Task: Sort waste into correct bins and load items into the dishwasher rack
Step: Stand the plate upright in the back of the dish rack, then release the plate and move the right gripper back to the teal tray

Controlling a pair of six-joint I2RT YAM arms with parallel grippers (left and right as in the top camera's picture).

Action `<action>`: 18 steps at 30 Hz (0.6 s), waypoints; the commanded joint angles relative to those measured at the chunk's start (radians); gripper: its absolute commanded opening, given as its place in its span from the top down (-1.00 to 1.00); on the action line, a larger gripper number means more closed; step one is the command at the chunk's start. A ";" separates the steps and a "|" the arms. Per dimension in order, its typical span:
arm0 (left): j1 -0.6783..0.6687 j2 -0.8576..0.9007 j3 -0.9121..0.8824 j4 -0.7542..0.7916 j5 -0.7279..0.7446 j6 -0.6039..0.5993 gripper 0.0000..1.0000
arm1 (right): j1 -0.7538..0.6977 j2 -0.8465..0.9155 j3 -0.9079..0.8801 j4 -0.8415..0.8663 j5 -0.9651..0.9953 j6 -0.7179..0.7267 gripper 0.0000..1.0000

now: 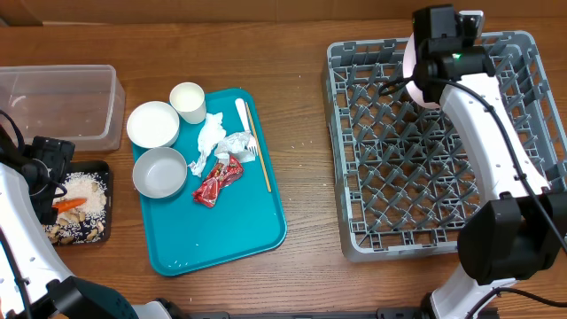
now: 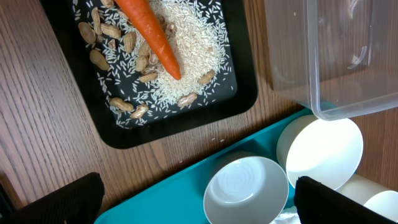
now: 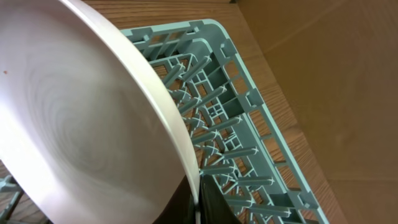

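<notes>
My right gripper (image 3: 198, 199) is shut on the rim of the pale pink plate (image 3: 81, 124). It holds the plate on edge over the far left part of the grey dishwasher rack (image 1: 425, 159). My left gripper (image 2: 199, 205) hangs open above the black tray, holding nothing. The black tray (image 2: 242, 99) holds rice, nuts and the carrot (image 2: 152, 34). On the teal tray (image 1: 230, 230) lie two bowls (image 1: 153, 124), a cup (image 1: 188, 101), napkins (image 1: 213, 137), a red wrapper (image 1: 217, 182) and a fork (image 1: 245, 128).
The clear tub (image 1: 62, 102) stands at the far left, behind the black tray (image 1: 104, 177). A thin wooden stick (image 1: 260, 146) lies beside the fork. Bare wooden table separates the teal tray from the rack. A brown wall rises behind the rack (image 3: 249, 124).
</notes>
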 commanded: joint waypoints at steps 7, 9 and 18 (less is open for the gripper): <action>0.000 0.005 0.002 0.002 -0.010 0.019 -1.00 | 0.082 0.000 -0.001 -0.022 0.012 -0.003 0.40; 0.000 0.005 0.002 0.002 -0.010 0.019 -1.00 | 0.105 0.000 0.002 -0.028 0.010 0.000 -0.32; 0.000 0.005 0.002 0.002 -0.010 0.019 -1.00 | 0.211 -0.001 0.130 -0.150 -0.315 0.062 -1.00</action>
